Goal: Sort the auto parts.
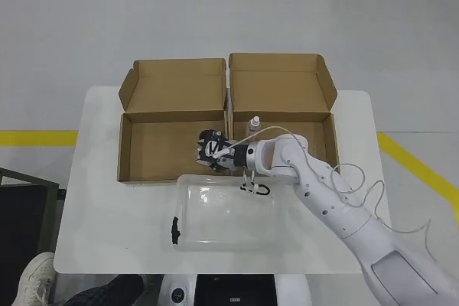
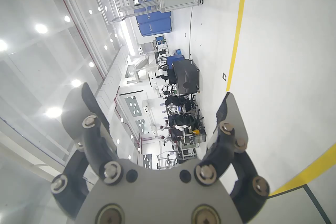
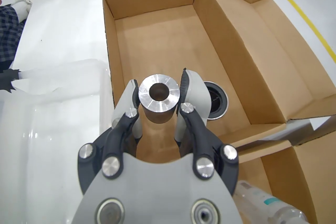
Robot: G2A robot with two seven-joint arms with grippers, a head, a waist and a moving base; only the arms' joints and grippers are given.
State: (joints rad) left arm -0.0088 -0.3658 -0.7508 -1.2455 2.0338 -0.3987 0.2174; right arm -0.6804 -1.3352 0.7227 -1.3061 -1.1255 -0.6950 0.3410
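Right gripper (image 3: 160, 84) pinches a metal sleeve (image 3: 157, 114) by its round flank, bore upward, held above one end of the open cardboard box (image 3: 162, 33). A black bearing ring (image 3: 216, 104) lies inside that box, just beside the sleeve. Left gripper (image 2: 157, 92) stands spread, holding nothing. Judgement: sleeve rigid, weighty, slick; hold mid-flank, firmly.

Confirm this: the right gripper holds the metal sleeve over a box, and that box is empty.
The box isn't empty: the right wrist view shows a ring lying in it. The right gripper does hold the metal sleeve over it.
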